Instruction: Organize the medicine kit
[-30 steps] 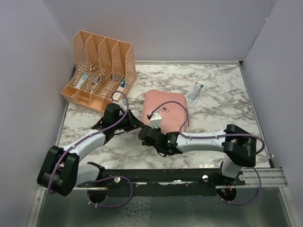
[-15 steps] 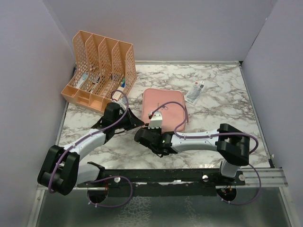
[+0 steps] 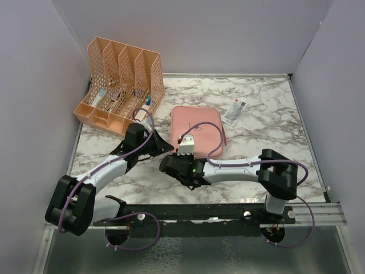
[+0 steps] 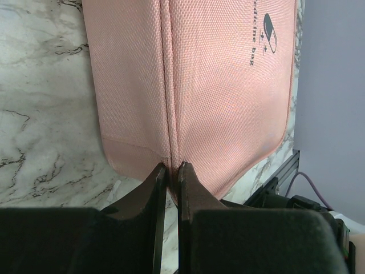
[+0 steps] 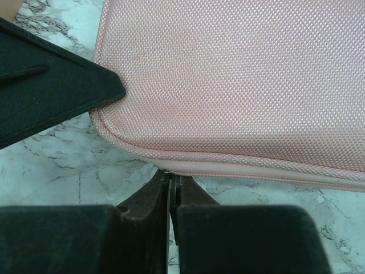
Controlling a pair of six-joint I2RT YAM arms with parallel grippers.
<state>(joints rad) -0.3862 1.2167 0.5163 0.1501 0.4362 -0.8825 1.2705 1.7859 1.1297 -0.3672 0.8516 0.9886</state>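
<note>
Left gripper [image 4: 171, 166] and right gripper [image 5: 170, 176] closed at the kit's [image 4: 217, 85] corner seam, hold unconfirmed; thin purchase may slip when pulled.

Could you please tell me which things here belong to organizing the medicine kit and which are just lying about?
For the job:
kit, zipped closed
left tool and right tool, both shut at its edge

Lying about:
rack
clear packet, though it may be meant for the kit

Your medicine kit [image 3: 197, 130] lay at the middle of the table [image 3: 268, 137]. File rack [image 3: 122, 80] stood behind-left, a flat clear packet behind-right. Left gripper [image 4: 171, 168] and right gripper [image 5: 171, 177] sat at the kit's near-left corner.
</note>
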